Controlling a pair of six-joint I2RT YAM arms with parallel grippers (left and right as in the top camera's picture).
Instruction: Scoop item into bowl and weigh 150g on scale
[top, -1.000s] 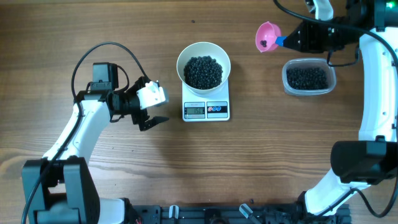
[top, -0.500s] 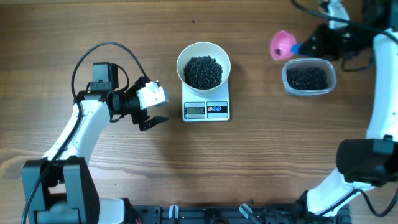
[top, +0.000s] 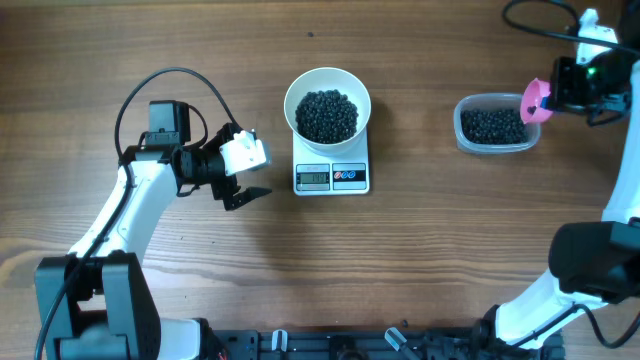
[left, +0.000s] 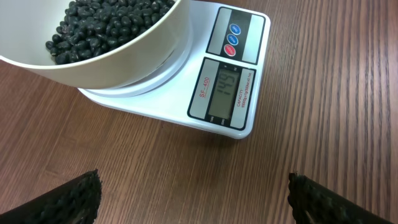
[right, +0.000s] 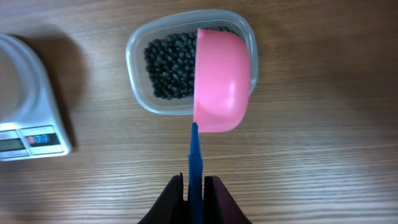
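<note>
1. The wooden table (top: 450, 250) carries everything.
2. The left end effector (left: 196, 202) hangs released, its fingers spread wide, just left of the scale (top: 331, 178).
3. The right end effector (right: 194, 184) is clenched on the pink scoop (right: 221, 81) by its blue handle.
4. The scale stands mid-table, toward the far edge.
5. The bowl (top: 291, 95) sits on the scale.
6. The clear tub (top: 460, 128) lies near the right edge, with the scoop tipped over its right end.
7. The item (top: 327, 115) is heaped in the bowl, with more in the tub.
</note>
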